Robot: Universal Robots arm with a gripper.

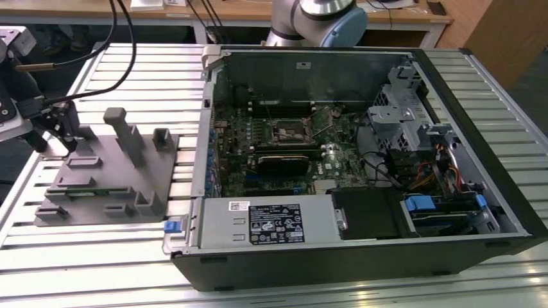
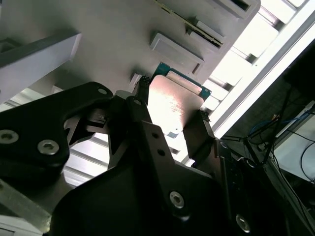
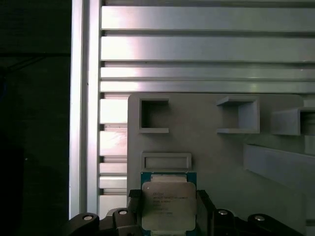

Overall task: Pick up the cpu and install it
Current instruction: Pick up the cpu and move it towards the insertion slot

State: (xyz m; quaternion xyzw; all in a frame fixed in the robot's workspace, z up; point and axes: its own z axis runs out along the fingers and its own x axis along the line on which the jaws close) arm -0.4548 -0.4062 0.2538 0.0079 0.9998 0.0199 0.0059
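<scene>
The cpu (image 3: 167,206), a small square chip with a silvery top and a green rim, sits between the two black fingers (image 3: 134,202) of my gripper (image 3: 167,196). The fingers press its opposite edges, so the gripper is shut on the cpu (image 2: 172,105). In both wrist views it is at the corner of the grey fixture plate (image 3: 211,147); I cannot tell whether it rests on the plate or hangs just above it. In the exterior view my gripper (image 1: 53,140) is at the far left, over the plate's (image 1: 111,176) back corner. The motherboard socket (image 1: 287,131) lies open inside the computer case (image 1: 360,256).
The grey fixture plate carries raised posts (image 1: 120,131) and holder blocks. The open case holds a power supply (image 1: 269,221), a drive cage (image 1: 402,122) and cables. The slatted aluminium table (image 1: 102,263) extends around both. The arm's base (image 1: 317,19) stands behind the case.
</scene>
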